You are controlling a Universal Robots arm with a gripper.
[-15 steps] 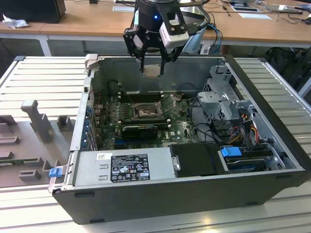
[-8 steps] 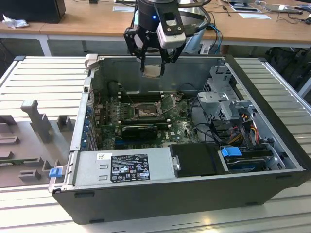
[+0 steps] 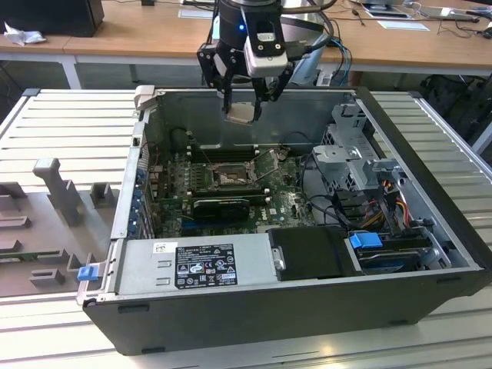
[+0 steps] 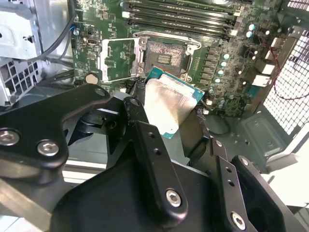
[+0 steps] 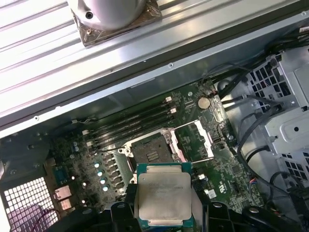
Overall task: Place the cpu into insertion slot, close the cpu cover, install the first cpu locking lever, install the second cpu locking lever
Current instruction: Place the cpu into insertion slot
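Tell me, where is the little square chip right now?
In the exterior view the cpu is gripped in the robot's hand, in the air above the open computer case, not yet in the insertion slot below.

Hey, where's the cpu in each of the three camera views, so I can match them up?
Exterior view: upper middle, the cpu held in the gripper, above the open computer case.
Second wrist view: the cpu, tilted, just short of the insertion slot.
First wrist view: the cpu, face-on, next to the insertion slot.
Shared landmark: the empty insertion slot.
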